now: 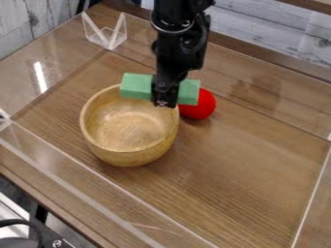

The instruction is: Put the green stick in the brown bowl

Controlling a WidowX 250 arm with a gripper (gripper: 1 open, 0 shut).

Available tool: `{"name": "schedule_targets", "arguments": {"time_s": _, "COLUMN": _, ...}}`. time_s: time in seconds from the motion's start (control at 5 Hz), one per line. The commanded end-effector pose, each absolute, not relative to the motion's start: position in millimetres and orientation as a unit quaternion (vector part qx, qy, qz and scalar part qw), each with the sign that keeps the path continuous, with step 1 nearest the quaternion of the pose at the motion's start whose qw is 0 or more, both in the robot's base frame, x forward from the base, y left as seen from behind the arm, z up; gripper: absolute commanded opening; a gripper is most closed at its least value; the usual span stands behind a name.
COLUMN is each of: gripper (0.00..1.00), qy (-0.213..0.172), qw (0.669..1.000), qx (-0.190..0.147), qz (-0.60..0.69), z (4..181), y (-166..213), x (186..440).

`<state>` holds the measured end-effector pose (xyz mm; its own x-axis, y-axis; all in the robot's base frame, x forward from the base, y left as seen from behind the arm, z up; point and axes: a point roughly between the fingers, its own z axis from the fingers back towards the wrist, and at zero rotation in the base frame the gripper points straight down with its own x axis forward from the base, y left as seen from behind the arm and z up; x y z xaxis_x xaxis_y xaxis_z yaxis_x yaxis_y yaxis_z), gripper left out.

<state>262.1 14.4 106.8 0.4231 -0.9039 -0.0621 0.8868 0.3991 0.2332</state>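
The green stick (138, 85), a flat mint-green block, hangs level just above the far rim of the brown bowl (128, 124). My gripper (165, 98) points steeply down and is shut on the stick's middle, so the black fingers hide part of it. The stick's right end (192, 93) shows on the other side of the fingers. The wooden bowl sits on the table below and slightly in front, with nothing inside it.
A red ball (198, 105) lies right behind the bowl, next to the stick's right end. Clear acrylic walls (39, 77) ring the wooden tabletop. A clear folded stand (104, 31) sits at the back left.
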Motion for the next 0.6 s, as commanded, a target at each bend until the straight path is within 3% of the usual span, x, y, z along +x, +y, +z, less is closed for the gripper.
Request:
{"name": "schedule_targets", "arguments": {"time_s": 0.0, "gripper": 0.00, "qy": -0.053, "qw": 0.842, "qx": 0.126, "qz": -0.521, "z": 123.6, "y": 14.2, "x": 266.5}}
{"name": "schedule_targets", "arguments": {"time_s": 0.4, "gripper": 0.00, "qy": -0.049, "qw": 0.866, "qx": 0.128, "qz": -0.481, "z": 130.9, "y": 7.1, "x": 268.6}}
